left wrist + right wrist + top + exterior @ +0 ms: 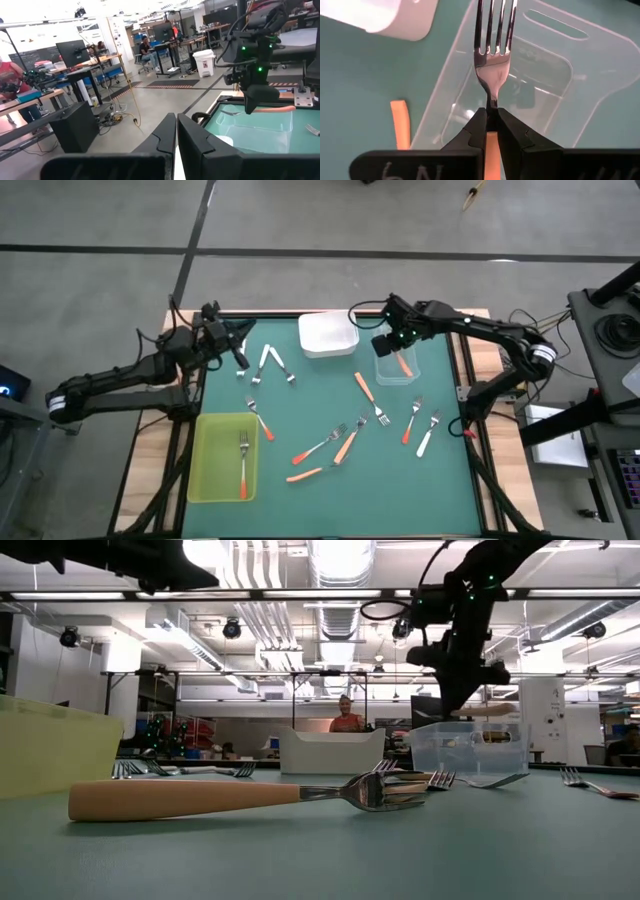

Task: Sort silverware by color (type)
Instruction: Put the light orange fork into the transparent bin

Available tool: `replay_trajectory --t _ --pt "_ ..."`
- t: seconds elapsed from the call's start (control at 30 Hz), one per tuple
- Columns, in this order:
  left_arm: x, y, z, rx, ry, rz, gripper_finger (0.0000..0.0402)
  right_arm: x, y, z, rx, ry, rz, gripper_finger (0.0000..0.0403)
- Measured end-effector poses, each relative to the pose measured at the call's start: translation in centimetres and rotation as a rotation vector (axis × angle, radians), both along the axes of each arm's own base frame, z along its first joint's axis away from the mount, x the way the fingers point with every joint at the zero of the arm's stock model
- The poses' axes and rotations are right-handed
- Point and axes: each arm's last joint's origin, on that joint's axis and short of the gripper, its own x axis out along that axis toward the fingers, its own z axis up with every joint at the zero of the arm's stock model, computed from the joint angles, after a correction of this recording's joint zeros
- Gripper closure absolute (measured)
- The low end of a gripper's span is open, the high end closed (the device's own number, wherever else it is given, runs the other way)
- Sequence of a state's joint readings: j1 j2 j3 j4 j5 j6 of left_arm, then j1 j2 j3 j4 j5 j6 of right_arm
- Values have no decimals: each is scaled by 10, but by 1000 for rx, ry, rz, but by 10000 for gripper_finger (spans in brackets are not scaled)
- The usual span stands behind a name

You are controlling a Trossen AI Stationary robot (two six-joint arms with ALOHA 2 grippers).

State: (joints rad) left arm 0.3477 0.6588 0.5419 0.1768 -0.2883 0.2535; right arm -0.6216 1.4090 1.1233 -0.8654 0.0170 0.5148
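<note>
My right gripper (398,350) hangs over the clear tray (397,368) at the far right, shut on a fork with a light orange handle (405,364). In the right wrist view the fork's silver tines (495,25) stand over the tray's clear floor (545,75). My left gripper (243,330) waits shut at the table's far left corner, holding nothing. Several other forks lie flat on the green mat, among them a light orange one (345,445), a red-orange one (365,388) and a white one (428,438). My right gripper pinches the fork between its two fingers at the narrow neck (491,102), where the metal meets the handle. The fingers come from above, slanting down, and lie across the fork. The fork (265,108) hangs about level, lifted clear above the clear tray.
A white tray (327,333) stands at the far middle, next to the clear one. A yellow-green tray (205,470) at the near left holds one red-orange fork (243,465). Three white-handled forks (268,362) lie near my left gripper. A person (347,718) sits in the room beyond.
</note>
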Motion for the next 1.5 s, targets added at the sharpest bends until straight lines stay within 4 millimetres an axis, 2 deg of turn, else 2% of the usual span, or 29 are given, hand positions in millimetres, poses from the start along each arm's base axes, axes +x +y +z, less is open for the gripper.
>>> replay_trajectory --t 0.23,0.57,0.77,1.5 --pt "2 1 -2 9 21 1 402 2 -3 -2 50 -33 -204 384" --pt "3 1 -2 10 25 2 402 2 1 -1 98 -45 -307 385" --pt "3 2 -4 14 52 27 402 -2 6 -2 133 3 -372 385" --pt "6 4 -8 18 89 72 402 -3 7 -8 80 53 -416 385"
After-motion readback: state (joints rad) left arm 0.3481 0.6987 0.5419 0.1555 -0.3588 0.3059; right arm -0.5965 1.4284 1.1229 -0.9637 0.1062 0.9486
